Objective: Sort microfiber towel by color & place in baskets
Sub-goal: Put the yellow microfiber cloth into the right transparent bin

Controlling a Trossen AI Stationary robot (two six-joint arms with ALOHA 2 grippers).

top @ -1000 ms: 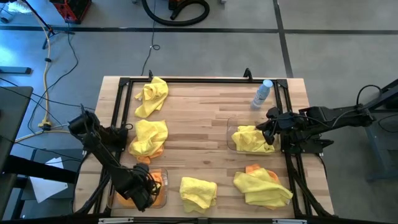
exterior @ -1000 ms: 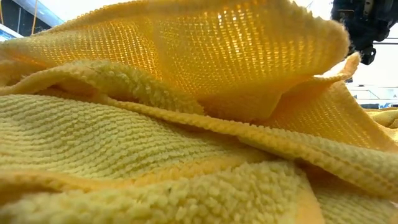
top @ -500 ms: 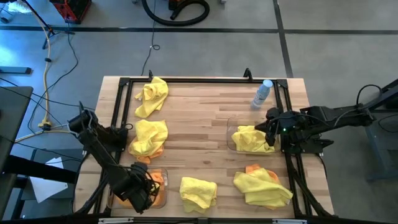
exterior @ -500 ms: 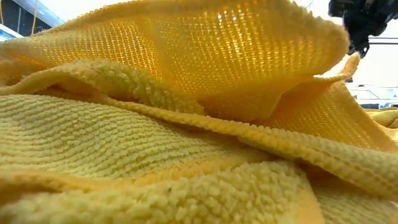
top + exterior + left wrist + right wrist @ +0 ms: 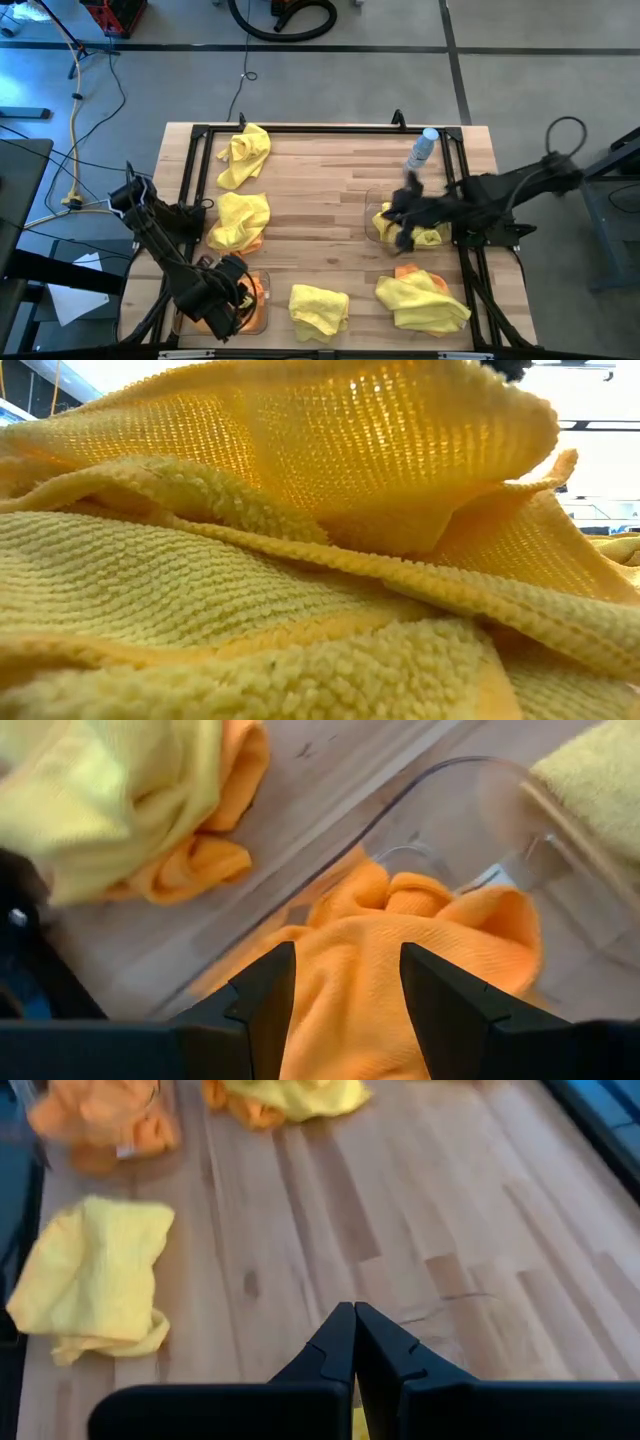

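An orange towel [image 5: 400,940] lies in the clear left basket [image 5: 330,860] at the table's near left corner. My left gripper [image 5: 348,1010] hangs open just above it, pointing down, its fingers clear of the cloth. A yellow towel [image 5: 420,232] lies in the right basket [image 5: 371,212]. My right gripper [image 5: 355,1345] is shut and empty above that basket, pointing down and toward the table's left. Loose yellow towels lie at the far left [image 5: 243,155] and the near middle [image 5: 318,308]. Two yellow towels [image 5: 240,220] [image 5: 420,300] each lie over an orange one.
A clear bottle with a blue cap [image 5: 423,150] stands at the far right, behind the right basket. A black frame [image 5: 320,129] runs round the tabletop. Bare wood [image 5: 320,200] lies in the middle. A yellow towel [image 5: 300,560] close to the low camera fills that view.
My right gripper has swept from the right basket's right side toward the table's left, across the basket, rising as it went and staying shut. My left gripper has risen a little above the orange towel in the left basket and rolled about its own axis, staying open.
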